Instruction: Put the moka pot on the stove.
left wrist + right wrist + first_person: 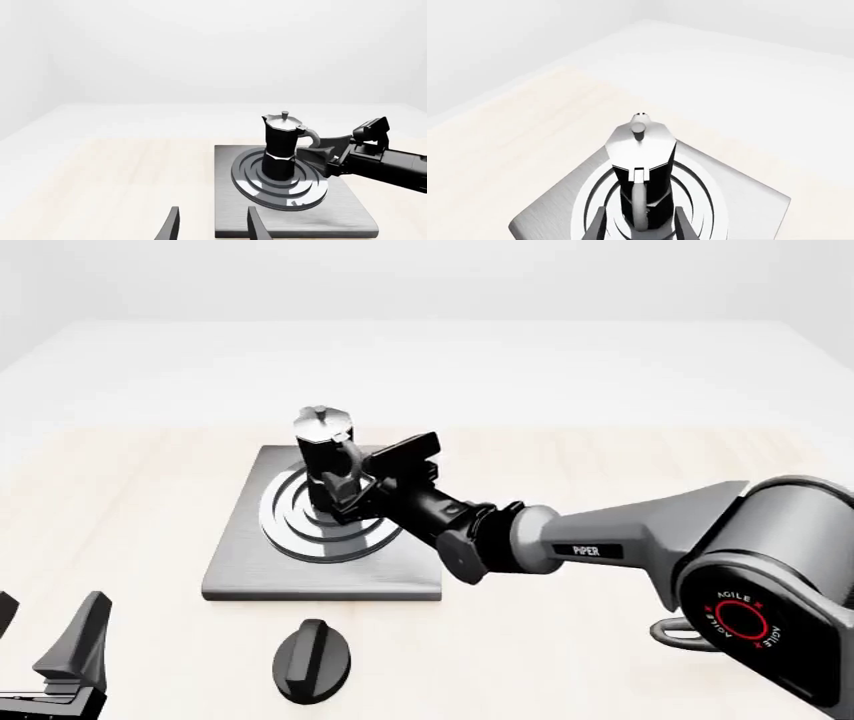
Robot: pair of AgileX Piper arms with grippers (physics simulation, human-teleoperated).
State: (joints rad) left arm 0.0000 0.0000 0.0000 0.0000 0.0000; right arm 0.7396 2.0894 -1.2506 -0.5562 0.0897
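Pale wood grain covers the near part of the surface, fading to plain white farther back. On it lies the stove, a flat grey plate with a silvery ring burner, and the moka pot stands upright at the middle of those rings, its base apparently resting on the burner. A black oval knob sits on the surface just in front of the plate.

The right tool reaches in from the right, with the handle of the moka pot between its fingers. In the right wrist view the fingers stand parted on either side of the handle, with visible gaps, so I judge the tool released rather than clenched. The left tool hangs low at the near left, well apart from the stove, its fingers spread and holding nothing.

By the look of it, the placing step is at its end: the pot seems set down and let go. The next move calls for drawing the right tool straight back along the handle's line, without brushing the handle and tipping the pot.
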